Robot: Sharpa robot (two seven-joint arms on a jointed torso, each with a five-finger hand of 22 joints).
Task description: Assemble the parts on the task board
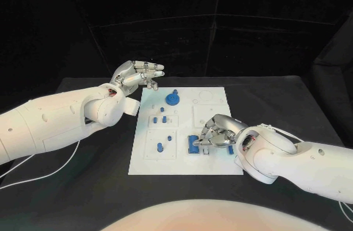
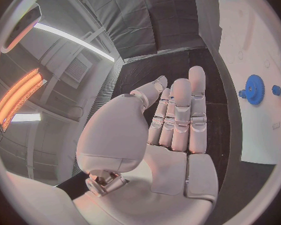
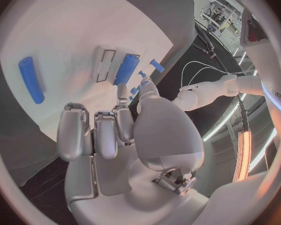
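Note:
The white task board (image 1: 184,162) lies in the middle of the table. On its far part stands a blue gear (image 1: 173,98), which also shows in the left wrist view as the gear (image 2: 254,89). My left hand (image 1: 138,75) hovers over the board's far left corner, fingers stretched side by side, palm (image 2: 172,160) bare. My right hand (image 1: 218,131) hangs over the near right part, fingers curled down beside a blue block (image 1: 194,144). The blue block (image 3: 135,90) sits by its thumb tip; whether it is pinched is unclear. A blue cylinder (image 3: 31,79) and a long blue piece (image 3: 127,69) lie on the board.
Several small blue pegs (image 1: 159,120) stand in the board's left half, with two more (image 1: 158,148) nearer me. Another blue piece (image 1: 230,149) lies partly under my right hand. A white cable (image 1: 44,172) runs over the black table at the left.

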